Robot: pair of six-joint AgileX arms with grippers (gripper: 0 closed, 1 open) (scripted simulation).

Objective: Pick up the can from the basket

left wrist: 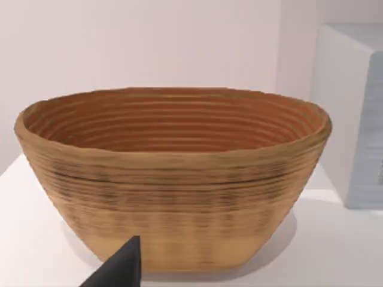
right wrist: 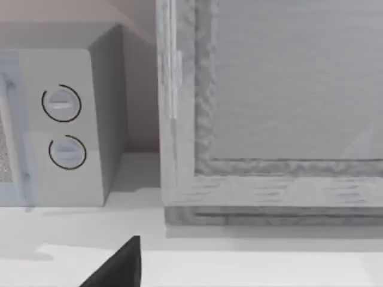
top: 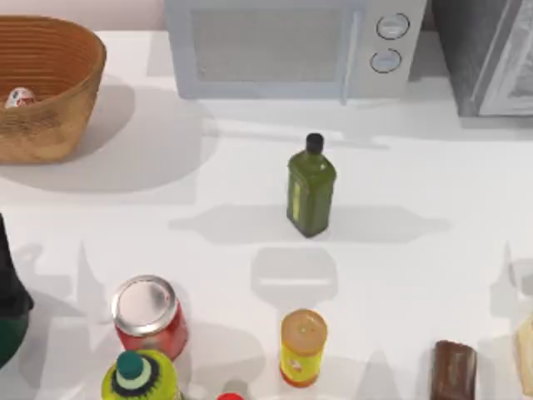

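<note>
The can (top: pixel 20 97) lies inside the basket (top: pixel 58 100), down low against its left part, a small whitish thing with red marks half hidden by the wicker wall. The basket stands at the far left corner of the white bench (top: pixel 233 167); in the left wrist view the basket (left wrist: pixel 173 179) faces the camera square on, its ribbed tan sides rising to a wide oval rim, with the can hidden below that rim.

The left end effector (left wrist: pixel 122 266) shows as one dark fingertip low in the left wrist view, in front of the basket's foot and apart from it; I cannot tell how far its fingers stand apart, and it has hold of nothing that I can see. A dark part of the left arm (top: pixel 10 292) sits at the left edge of the bench, well apart from the basket.

The right end effector (right wrist: pixel 119 263) likewise shows one dark tip, pointed toward the microwave (right wrist: pixel 66 125) and a grey cabinet (right wrist: pixel 269 107) beside it; its opening I cannot tell either.

Out on the bench, a green bottle (top: pixel 311 187) stands upright near the middle, in front of the microwave. Along the near edge stand a red can (top: pixel 150 317) with a silver top, a yellow canister (top: pixel 302 346) and a brown object (top: pixel 452 371).
</note>
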